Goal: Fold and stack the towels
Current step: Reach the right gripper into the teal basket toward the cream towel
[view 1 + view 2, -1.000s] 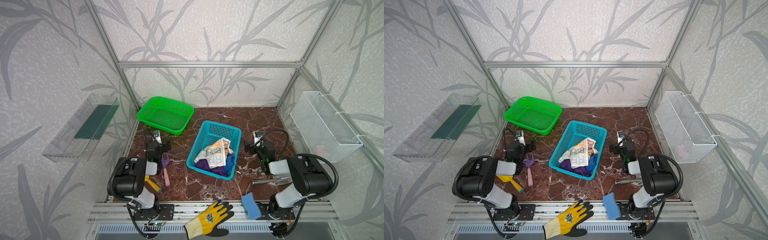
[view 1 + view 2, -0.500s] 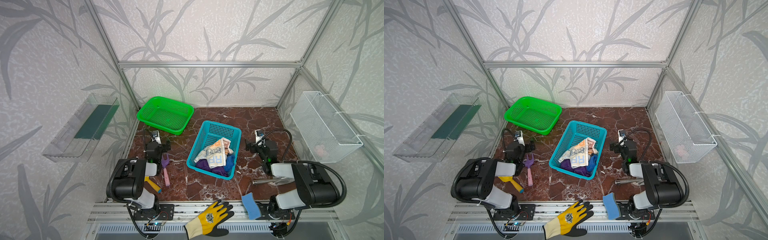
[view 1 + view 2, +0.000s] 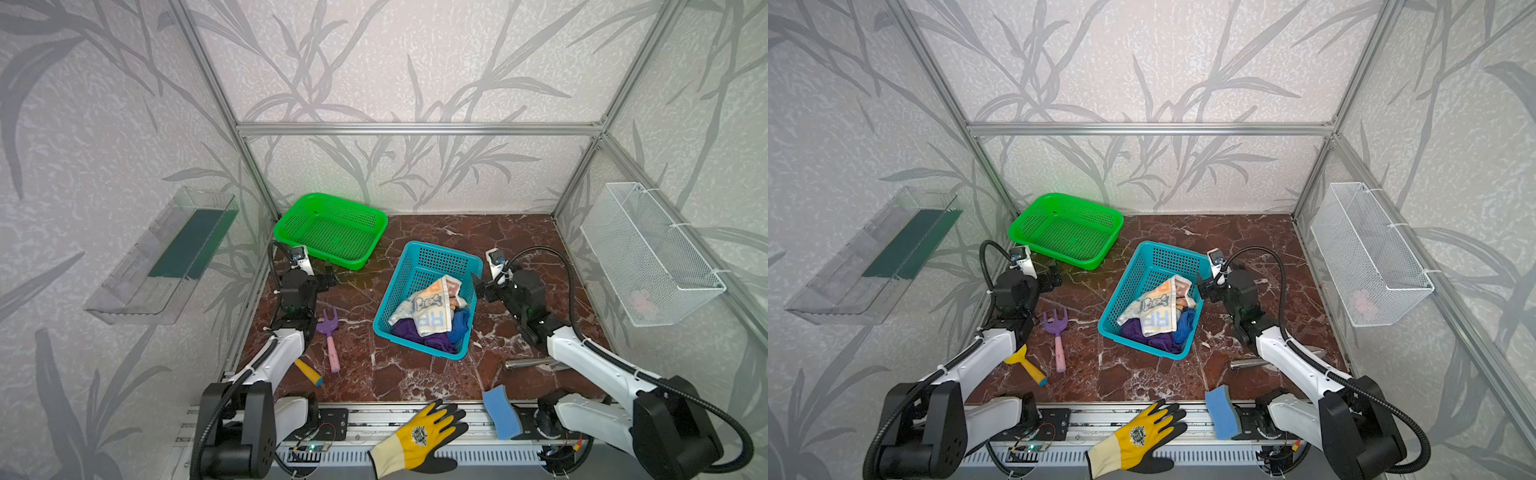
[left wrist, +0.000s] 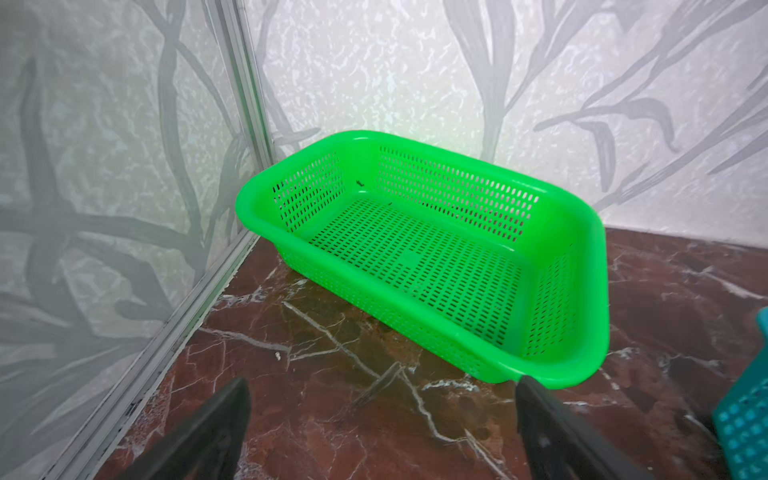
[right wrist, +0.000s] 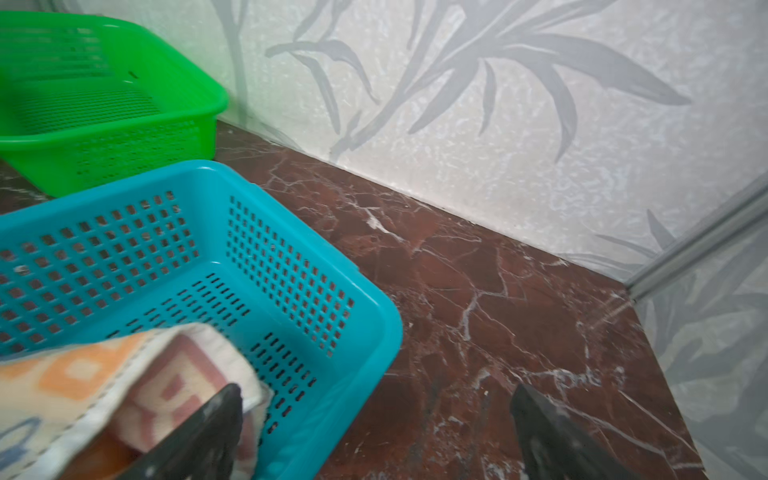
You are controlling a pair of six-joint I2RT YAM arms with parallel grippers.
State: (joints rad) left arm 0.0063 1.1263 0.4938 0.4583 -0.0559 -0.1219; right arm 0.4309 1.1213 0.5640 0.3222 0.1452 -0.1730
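Apparently beside wide-apart right jaws, cream towel (image 5: 83, 374) in teal basket (image 5: 291, 266); left jaws apart.

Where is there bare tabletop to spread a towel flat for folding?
Largest bare patch: back right of the table, behind and right of the teal basket. Another lies at the front centre, bordered by the teal basket, the purple rake and the front rail. Crowded: front left, rake and yellow-handled scraper; front right, metal tool and blue sponge.
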